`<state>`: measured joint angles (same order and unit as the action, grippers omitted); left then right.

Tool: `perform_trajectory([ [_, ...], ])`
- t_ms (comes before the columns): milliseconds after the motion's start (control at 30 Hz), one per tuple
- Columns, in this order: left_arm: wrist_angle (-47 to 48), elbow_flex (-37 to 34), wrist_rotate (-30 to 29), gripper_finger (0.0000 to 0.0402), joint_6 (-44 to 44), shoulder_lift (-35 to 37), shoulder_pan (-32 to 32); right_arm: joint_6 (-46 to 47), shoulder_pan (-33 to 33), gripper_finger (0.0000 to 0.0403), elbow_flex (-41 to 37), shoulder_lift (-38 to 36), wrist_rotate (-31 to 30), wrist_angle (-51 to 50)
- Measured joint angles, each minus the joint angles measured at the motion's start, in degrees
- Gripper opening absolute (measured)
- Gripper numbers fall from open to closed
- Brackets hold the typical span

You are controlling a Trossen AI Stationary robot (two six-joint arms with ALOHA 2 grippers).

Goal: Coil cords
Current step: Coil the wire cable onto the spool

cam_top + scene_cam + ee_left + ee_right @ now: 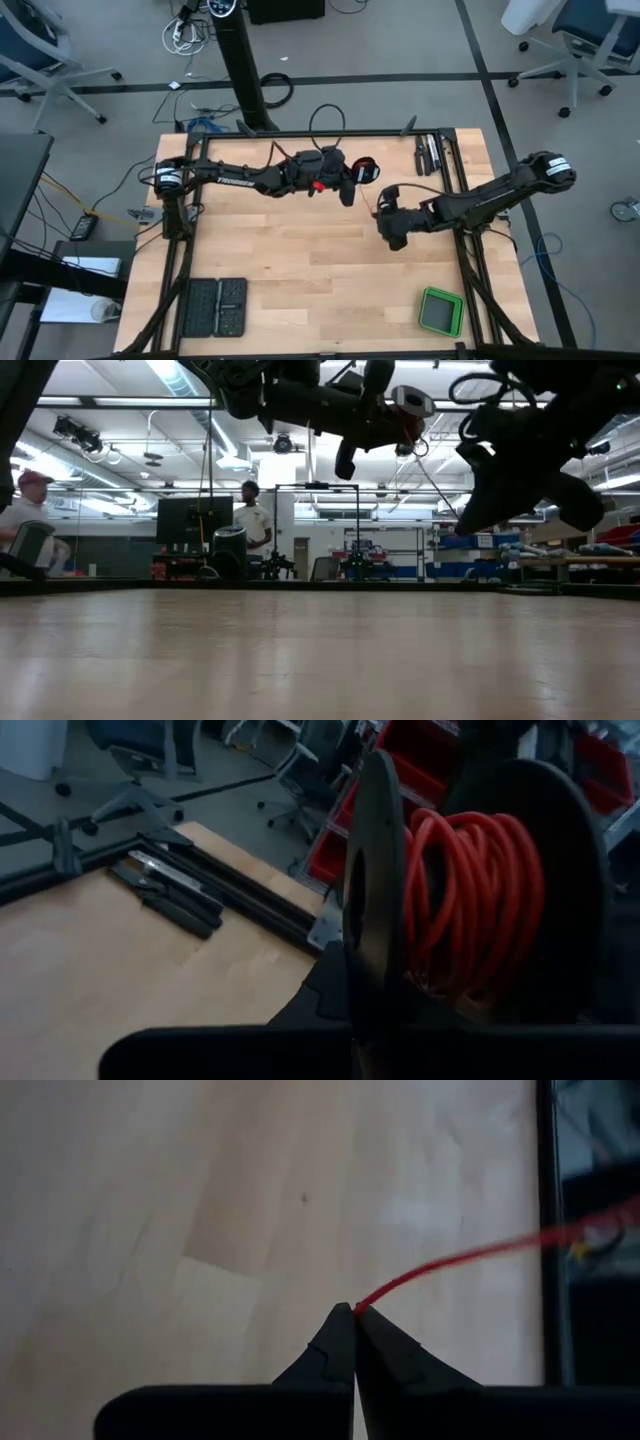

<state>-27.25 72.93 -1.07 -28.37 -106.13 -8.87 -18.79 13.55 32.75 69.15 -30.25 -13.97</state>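
Note:
A black spool (470, 880) wound with the thin red-orange cord (470, 890) hangs above the middle of the table's far half (366, 170), with my left gripper (350, 185) shut on it. A free length of the cord (470, 1258) runs from the spool side to my right gripper (354, 1310), which is shut on it. That gripper (392, 230) hangs right of the table's centre, slanting down, clear of the wood. In the low view both arms (500, 470) hang above the tabletop. The cord's dark end piece does not show. My left gripper pinches the rim of the spool's near flange (372, 970) between its two fingers. The flange stands up from between the fingertips, and the spool is lifted clear of the table. My right gripper pinches the single strand of cord (362, 1304) at the very tips of its two fingers. The fingers slant down toward the table. The strand leaves the tips in a gentle curve and hangs above the wood.
A green box (441, 311) sits near the table's near right corner, and two black ridged trays (213, 306) lie at the near left. Black tools (430, 152) lie along the far right by the frame rail (460, 200). People stand in the room behind (250, 520).

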Motion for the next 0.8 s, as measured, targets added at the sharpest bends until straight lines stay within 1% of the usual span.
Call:
perform_trajectory([
  [100,2.36,0.00,-0.67,0.0001,0.93,0.00,0.68,5.95,-1.22,0.0000,-1.53,-2.44,-0.22,-0.46],
  [200,5.93,-0.02,-0.86,0.0001,1.12,0.00,1.19,11.37,-2.47,0.0000,-1.86,-6.00,-1.80,-4.60],
  [400,13.05,-0.02,-0.80,0.0001,2.83,0.00,1.88,21.67,-4.22,0.0000,-1.90,-17.21,-3.78,-15.00],
  [500,16.91,-0.02,-1.04,0.0001,4.12,0.00,1.73,26.56,-5.21,0.0000,-1.90,-22.98,-6.10,-18.67],
  [667,23.04,-0.04,-3.55,0.0001,5.84,0.00,1.82,29.76,-6.56,0.0000,-1.22,-30.86,-7.56,-19.02],
  [733,24.72,-0.04,-3.82,0.0001,5.84,0.00,1.77,29.58,-6.79,0.0000,-0.11,-32.57,-8.21,-16.34],
  [800,25.32,-0.07,-4.25,0.0001,5.74,0.00,1.73,27.18,-6.78,0.0000,0.50,-33.09,-8.27,-11.51],
])
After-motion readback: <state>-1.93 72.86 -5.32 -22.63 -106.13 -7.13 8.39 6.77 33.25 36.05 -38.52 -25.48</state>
